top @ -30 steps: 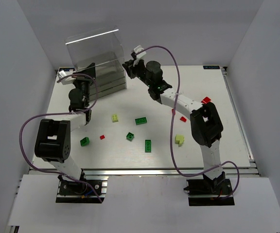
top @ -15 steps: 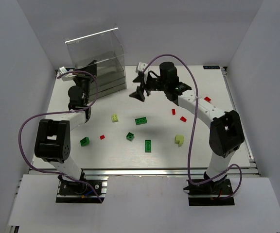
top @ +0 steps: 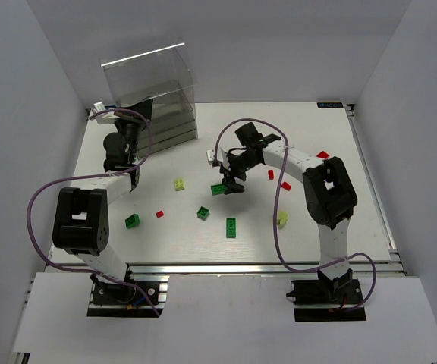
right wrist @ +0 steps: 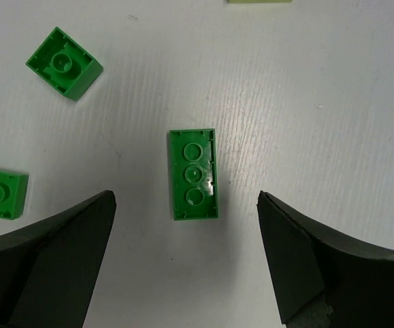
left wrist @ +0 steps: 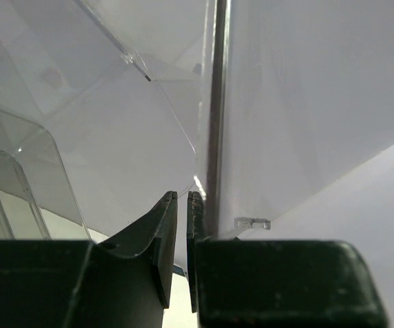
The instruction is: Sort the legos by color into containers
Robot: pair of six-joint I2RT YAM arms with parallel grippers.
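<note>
Jaws of the right gripper point(right wrist: 185, 199) are spread wide, and the green lego brick point(right wrist: 194, 174) is framed squarely between them, underside up on the counter point(right wrist: 320, 102) mid-scene. Its long axis is seen running across the line of closing, so the short width is judged to be what gets pinched; a straight drop is called for. Far left, the left gripper point(left wrist: 182, 196) is pressed against the clear drawer cabinet point(left wrist: 115, 137), jaws narrowed to a slit, nothing seen between. The brick is far nearer the right arm.
</note>
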